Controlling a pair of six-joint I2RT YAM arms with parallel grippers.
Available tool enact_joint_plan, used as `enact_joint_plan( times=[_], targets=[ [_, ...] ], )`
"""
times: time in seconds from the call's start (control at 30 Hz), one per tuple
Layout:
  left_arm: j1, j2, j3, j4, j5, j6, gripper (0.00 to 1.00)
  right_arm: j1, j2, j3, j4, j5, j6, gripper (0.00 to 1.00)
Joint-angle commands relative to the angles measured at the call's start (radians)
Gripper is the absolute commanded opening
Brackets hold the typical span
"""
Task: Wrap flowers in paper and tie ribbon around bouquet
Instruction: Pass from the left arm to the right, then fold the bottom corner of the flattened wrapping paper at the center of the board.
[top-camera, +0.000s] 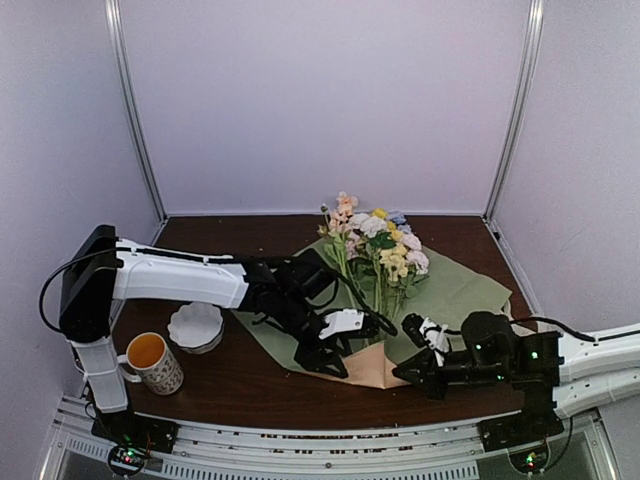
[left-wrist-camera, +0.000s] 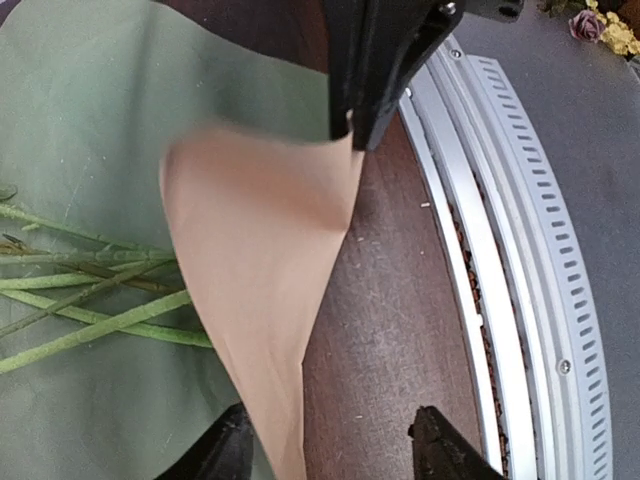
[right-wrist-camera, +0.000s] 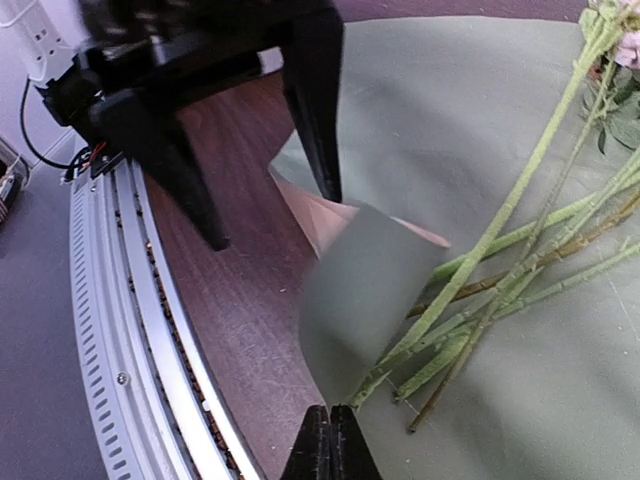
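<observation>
From above, the paper (top-camera: 462, 288) is lying on the worktop (top-camera: 250, 385) under the flowers (top-camera: 385, 245), its near corner standing up. Seen from the left wrist, the fingers of the left gripper (left-wrist-camera: 332, 418) are standing open astride the peach flap. From the right wrist, the fingers of the right gripper (right-wrist-camera: 330, 412) are pinching the paper's edge.

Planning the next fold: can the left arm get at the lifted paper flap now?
Probably yes: the paper flap rises between the open left fingers; only the right fingers, pinching its tip, are close by.
</observation>
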Motion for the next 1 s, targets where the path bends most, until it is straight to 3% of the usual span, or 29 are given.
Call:
enact_joint_plan(
  times=[0.0, 0.2, 0.6, 0.87, 0.97],
  targets=[
    [0.011, -0.039, -0.024, -0.008, 0.009, -0.015, 0.61, -0.068, 0.069, 0.060, 0.004, 0.012, 0.040, 0.00],
    [0.016, -0.028, -0.061, 0.035, -0.069, -0.075, 0.62, -0.227, 0.197, 0.095, 0.050, -0.061, 0.092, 0.00],
    [0.017, 0.003, -0.113, 0.054, -0.187, -0.183, 0.60, -0.315, 0.423, 0.207, 0.048, -0.106, 0.145, 0.00],
    [0.021, 0.021, -0.140, 0.067, -0.114, -0.236, 0.33, -0.348, 0.461, 0.207, 0.071, -0.093, 0.164, 0.00],
    [0.022, 0.035, -0.142, 0.055, -0.113, -0.265, 0.31, -0.354, 0.473, 0.213, 0.083, -0.087, 0.179, 0.00]
  ],
)
